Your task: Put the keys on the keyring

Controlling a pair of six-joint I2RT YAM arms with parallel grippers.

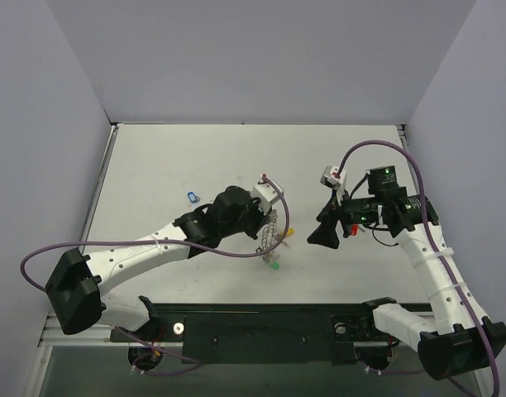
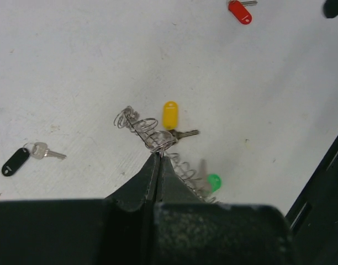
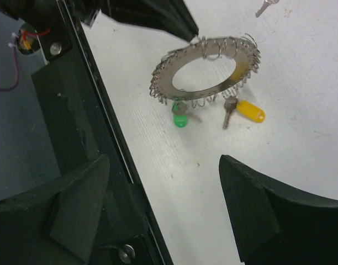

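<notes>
Keyring (image 3: 210, 95): flat silver annulus fringed with wire loops, rim pinched by left gripper (image 2: 158, 157); right gripper (image 3: 163, 160) spread wide, empty.

This looks like a robot lab with a small test booth. A plain white table (image 1: 195, 157) has bare pale walls (image 1: 236, 58) at nine, twelve and three o'clock. A left arm (image 1: 129, 256) and a right arm (image 1: 435, 273) are fixed to a black bar (image 1: 261, 327) at six o'clock. Purple cables (image 1: 375, 142) loop off them.
</notes>
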